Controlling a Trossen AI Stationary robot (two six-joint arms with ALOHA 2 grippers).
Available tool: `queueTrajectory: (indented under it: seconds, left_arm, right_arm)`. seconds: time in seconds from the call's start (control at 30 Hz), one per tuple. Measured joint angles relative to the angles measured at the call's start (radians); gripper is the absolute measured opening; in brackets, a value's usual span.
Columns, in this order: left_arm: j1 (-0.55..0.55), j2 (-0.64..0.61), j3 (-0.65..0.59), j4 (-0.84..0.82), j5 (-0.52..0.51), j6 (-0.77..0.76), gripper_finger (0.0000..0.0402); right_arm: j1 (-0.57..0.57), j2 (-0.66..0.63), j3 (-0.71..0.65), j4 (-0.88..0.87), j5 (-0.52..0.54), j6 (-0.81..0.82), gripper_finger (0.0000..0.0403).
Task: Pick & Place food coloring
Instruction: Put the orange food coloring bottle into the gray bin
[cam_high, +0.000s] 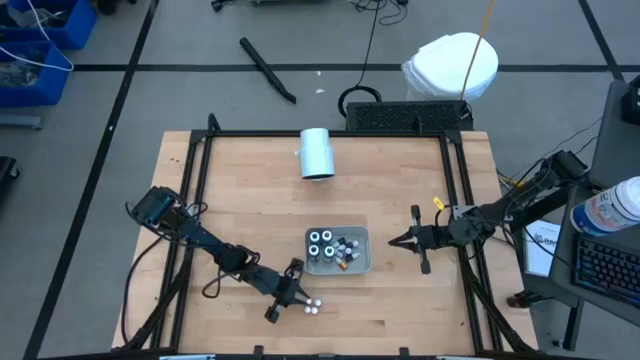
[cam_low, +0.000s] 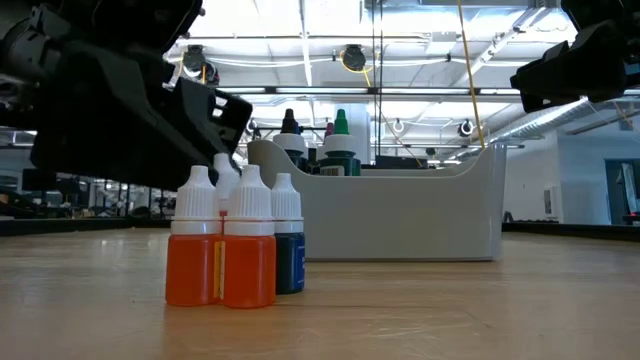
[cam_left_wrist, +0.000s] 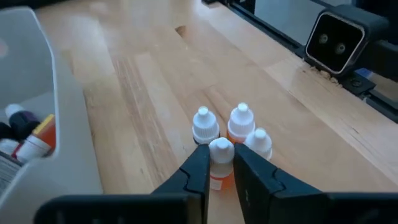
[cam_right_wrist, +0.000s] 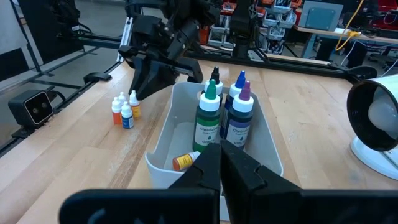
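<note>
A: From above?
B: Tiny white-capped food coloring bottles (cam_high: 312, 305) stand on the wood table (cam_high: 400, 170) beside the left gripper (cam_high: 293, 296); the right gripper (cam_high: 393, 241), pressed together, waits near the grey rectangular plastic tray (cam_high: 362, 262).

A: Low?
B: Two orange bottles, one blue.

A: Left wrist?
B: Fingers pinch one orange bottle (cam_left_wrist: 219, 163).

A: Right wrist?
B: The tray holds larger dark bottles (cam_right_wrist: 225, 118).

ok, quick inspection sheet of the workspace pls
Surface: wooden table, bare wood around the items.
Job's things: four small dropper bottles standing clustered on the table; larger bottles upright in the grey tray.
Clutter: white lamp standing on the table.
Grippers: left tool around one small bottle; right tool shut, beside the tray.
Cables: one by the left arm's base.
Surroundings: white bin, blue crate.
</note>
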Motion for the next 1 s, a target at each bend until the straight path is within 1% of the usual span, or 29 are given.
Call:
queueTrajectory:
  seconds: [0.27, 0.37, 0.53, 0.7, 0.8, 0.9, 1.0]
  left_arm:
    - [0.000, -0.001, 0.000, 0.009, -0.039, 0.012, 0.0055]
    - [0.000, -0.015, 0.000, 0.004, -0.084, -0.014, 0.0057]
    - [-0.008, -0.087, 0.000, -0.067, -0.156, -0.066, 0.0064]
    - [-0.050, -0.154, 0.011, -0.068, -0.242, -0.056, 0.0056]
    - [-0.072, -0.164, 0.054, -0.099, -0.301, -0.034, 0.0056]
    - [-0.078, -0.161, 0.151, -0.132, -0.354, -0.035, 0.0060]
    - [-0.069, -0.126, 0.267, -0.195, -0.394, -0.048, 0.0059]
  right_arm:
    - [0.000, 0.000, 0.000, 0.000, 0.000, 0.000, 0.0000]
    - [0.000, 0.000, 0.000, 0.000, 0.000, 0.000, 0.0000]
    - [0.000, 0.000, 0.000, 0.000, 0.000, 0.000, 0.0000]
    - [0.000, 0.000, 0.000, 0.000, 0.000, 0.000, 0.0000]
    - [0.000, 0.000, 0.000, 0.000, 0.000, 0.000, 0.0000]
    - [0.000, 0.000, 0.000, 0.004, 0.000, 0.000, 0.0000]
    - [0.000, 0.000, -0.001, 0.006, 0.000, 0.000, 0.0000]
